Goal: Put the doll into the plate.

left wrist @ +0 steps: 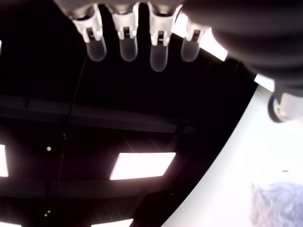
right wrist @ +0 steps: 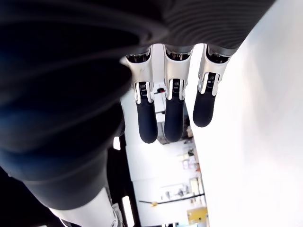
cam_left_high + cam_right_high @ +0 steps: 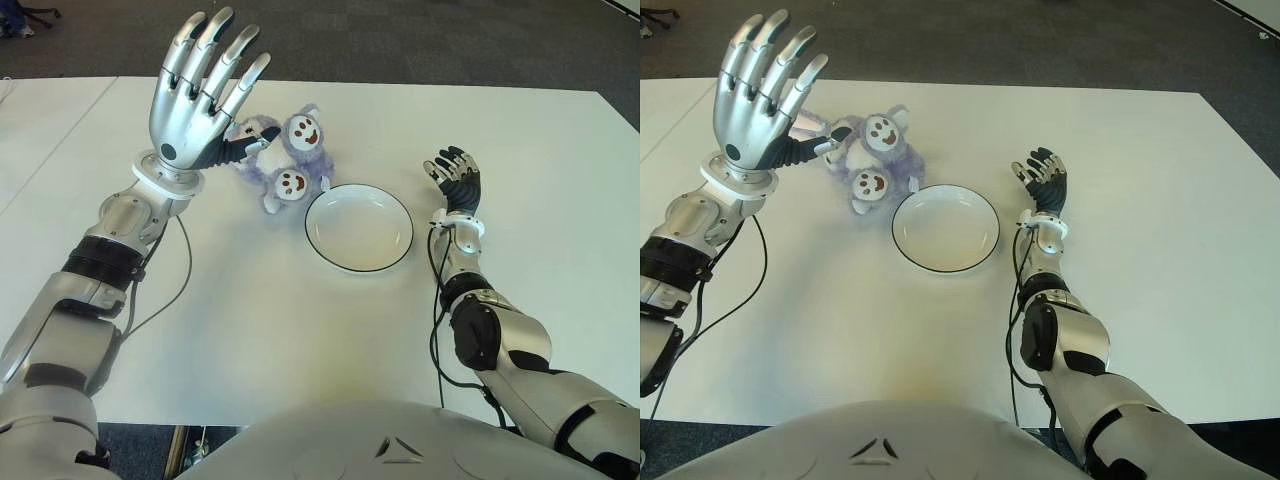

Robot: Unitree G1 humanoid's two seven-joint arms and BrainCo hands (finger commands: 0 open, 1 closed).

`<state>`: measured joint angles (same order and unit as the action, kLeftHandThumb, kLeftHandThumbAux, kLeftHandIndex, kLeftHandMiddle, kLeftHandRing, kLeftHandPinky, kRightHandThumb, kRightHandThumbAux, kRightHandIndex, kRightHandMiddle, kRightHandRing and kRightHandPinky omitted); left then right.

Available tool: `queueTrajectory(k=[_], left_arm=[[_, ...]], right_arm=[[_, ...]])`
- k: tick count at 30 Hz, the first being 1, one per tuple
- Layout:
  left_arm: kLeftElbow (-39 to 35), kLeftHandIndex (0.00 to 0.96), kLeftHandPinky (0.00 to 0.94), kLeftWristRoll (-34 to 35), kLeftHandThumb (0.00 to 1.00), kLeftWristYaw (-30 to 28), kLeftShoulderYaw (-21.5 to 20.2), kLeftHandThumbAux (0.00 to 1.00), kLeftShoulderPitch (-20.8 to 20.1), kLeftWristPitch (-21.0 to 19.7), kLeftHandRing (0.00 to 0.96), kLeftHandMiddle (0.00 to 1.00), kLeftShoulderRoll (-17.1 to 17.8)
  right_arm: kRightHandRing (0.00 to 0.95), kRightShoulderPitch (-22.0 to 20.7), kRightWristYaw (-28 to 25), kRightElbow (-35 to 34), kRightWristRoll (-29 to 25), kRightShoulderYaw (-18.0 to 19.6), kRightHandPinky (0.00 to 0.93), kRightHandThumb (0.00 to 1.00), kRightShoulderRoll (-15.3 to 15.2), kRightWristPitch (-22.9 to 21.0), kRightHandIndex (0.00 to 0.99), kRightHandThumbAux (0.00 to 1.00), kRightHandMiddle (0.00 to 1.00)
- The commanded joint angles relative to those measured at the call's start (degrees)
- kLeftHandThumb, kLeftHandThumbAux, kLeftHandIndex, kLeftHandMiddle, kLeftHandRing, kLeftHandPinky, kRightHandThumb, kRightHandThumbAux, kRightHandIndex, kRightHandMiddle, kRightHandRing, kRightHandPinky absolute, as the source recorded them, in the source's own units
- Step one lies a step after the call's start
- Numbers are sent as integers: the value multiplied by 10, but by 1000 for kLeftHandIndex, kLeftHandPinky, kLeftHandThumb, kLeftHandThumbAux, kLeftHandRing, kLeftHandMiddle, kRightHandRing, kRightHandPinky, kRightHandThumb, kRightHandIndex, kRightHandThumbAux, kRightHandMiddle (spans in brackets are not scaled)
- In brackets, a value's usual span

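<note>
We hold our left hand (image 3: 758,90) raised with its fingers (image 3: 775,35) spread straight, empty, just left of the purple doll (image 3: 872,158); its thumb reaches toward the doll's side. The doll lies on the white table (image 3: 1140,180), just beside the far-left rim of the white plate (image 3: 945,229). Our right hand (image 3: 1042,180) shows right of the plate, fingers loosely curled, holding nothing.

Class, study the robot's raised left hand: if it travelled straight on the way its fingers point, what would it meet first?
Probably nothing: the left hand has open fingers aimed up and away, beyond the table's far edge. The doll sits beside its palm, off that line.
</note>
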<state>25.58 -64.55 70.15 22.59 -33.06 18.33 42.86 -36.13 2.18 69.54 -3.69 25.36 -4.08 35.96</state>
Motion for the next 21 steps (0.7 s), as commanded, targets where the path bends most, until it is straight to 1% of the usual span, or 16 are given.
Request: queueTrajectory(k=[1, 2, 4, 5, 6, 7, 8, 10, 11, 13, 16, 18, 21], left_arm=[[44, 0, 0, 26, 243, -53, 15, 224, -14, 60, 0, 1, -1], [50, 0, 0, 30, 225, -68, 22, 209, -19, 78, 0, 0, 0], [62, 0, 0, 36, 220, -86, 32, 205, -29, 107, 0, 0, 0], [72, 0, 0, 44, 212, -103, 38, 207, -37, 136, 0, 0, 2], [80, 0, 0, 50, 182, -116, 43, 214, -44, 159, 0, 0, 4], [89, 0, 0, 64, 174, -145, 47, 216, -49, 189, 0, 0, 8], [95, 0, 0, 73, 167, -164, 49, 205, -52, 208, 0, 0, 10], [109, 0, 0, 89, 167, -201, 51, 194, -58, 234, 0, 0, 12], [130, 0, 0, 95, 167, -222, 55, 192, -64, 247, 0, 0, 9], [170, 0, 0, 100, 190, -252, 61, 170, -78, 262, 0, 0, -1], [213, 0, 0, 98, 232, -276, 66, 156, -97, 270, 0, 0, -16], [253, 0, 0, 96, 251, -287, 72, 157, -115, 271, 0, 0, -33], [332, 0, 0, 97, 265, -308, 81, 161, -149, 263, 0, 0, -71]], right_arm=[[257, 124, 0, 78, -18, 12, 248, 205, 29, -85, 243, 906, 273], [260, 124, -1, 78, -19, 13, 252, 214, 28, -86, 243, 902, 273], [261, 124, -1, 78, -19, 13, 253, 220, 27, -87, 244, 900, 273], [261, 124, 0, 79, -19, 14, 252, 221, 27, -86, 244, 900, 273], [262, 124, 0, 79, -19, 14, 250, 230, 27, -86, 247, 903, 276], [262, 124, 0, 78, -19, 14, 250, 236, 27, -85, 248, 903, 277], [264, 125, 0, 78, -19, 14, 244, 241, 28, -85, 251, 908, 279], [265, 125, -2, 78, -20, 15, 236, 246, 27, -85, 253, 910, 280], [265, 125, -2, 78, -20, 15, 235, 248, 27, -85, 254, 910, 281], [265, 124, -2, 78, -20, 15, 234, 251, 27, -85, 261, 912, 280], [259, 124, 1, 78, -18, 14, 235, 258, 27, -86, 260, 905, 275], [260, 124, 4, 79, -17, 14, 242, 274, 27, -86, 260, 902, 275], [263, 124, 6, 79, -18, 14, 249, 303, 26, -87, 263, 897, 278]])
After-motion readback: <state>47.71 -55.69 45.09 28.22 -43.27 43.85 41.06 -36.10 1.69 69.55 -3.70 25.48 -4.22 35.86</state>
